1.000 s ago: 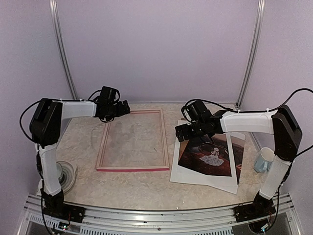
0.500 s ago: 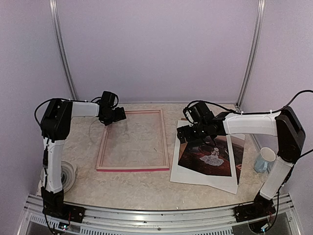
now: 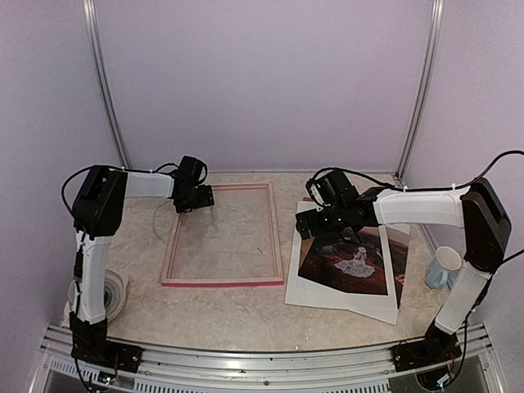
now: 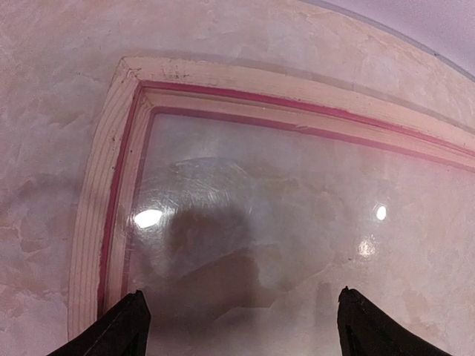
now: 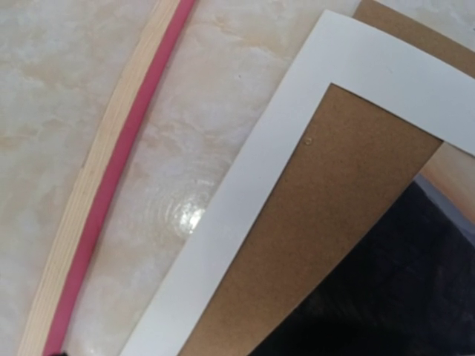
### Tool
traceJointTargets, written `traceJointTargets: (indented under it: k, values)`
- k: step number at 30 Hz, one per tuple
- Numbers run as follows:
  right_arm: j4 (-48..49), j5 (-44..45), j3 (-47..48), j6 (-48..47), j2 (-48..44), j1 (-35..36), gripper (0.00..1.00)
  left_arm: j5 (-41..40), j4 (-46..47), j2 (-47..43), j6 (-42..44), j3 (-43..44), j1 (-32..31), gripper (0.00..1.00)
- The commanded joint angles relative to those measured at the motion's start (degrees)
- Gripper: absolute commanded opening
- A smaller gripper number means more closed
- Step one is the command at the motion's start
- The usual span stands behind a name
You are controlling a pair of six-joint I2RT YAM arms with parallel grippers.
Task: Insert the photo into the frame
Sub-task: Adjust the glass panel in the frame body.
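From above, the frame (image 3: 221, 282) lies flat on the bench (image 3: 246, 319), left of centre. The photo (image 3: 348, 264) lies well right of it, under a white mat sheet (image 3: 327, 299). The left arm reaches forward, elbow high, with the left claw (image 3: 199, 199) low over the frame's far-left corner. The right arm stretches leftward, and the right claw (image 3: 309, 225) hovers over the stack's far-left corner.

The left wrist view shows pale wood and a pink inner lip at that corner, with glass (image 4: 297, 208) inside. Its fingertips (image 4: 126, 330) stand wide apart and hold nothing.

The right wrist view shows the frame's right rail (image 5: 111, 185), bare bench, the mat's border and the brown backing board (image 5: 326, 222). The dark print sits at the lower right. No fingers show here, but the claw seems spread wide and empty.

The step looks like picking up the photo. Pinch only its edge — not mat or board — while the left claw steadies the frame.
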Motion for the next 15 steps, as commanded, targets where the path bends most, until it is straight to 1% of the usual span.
traceJointTargets:
  k: [1,15]
  values:
    - [0.1,0.4,0.8,-0.3,0.5,0.4,0.99,-1.9,-3.3,1.6,0.5,1.6,0.1,0.87]
    - [-0.9,0.6,2.1,-0.7,1.3,0.4,0.99,-2.5,-4.6,3.6,1.2,2.5,-0.1,0.87]
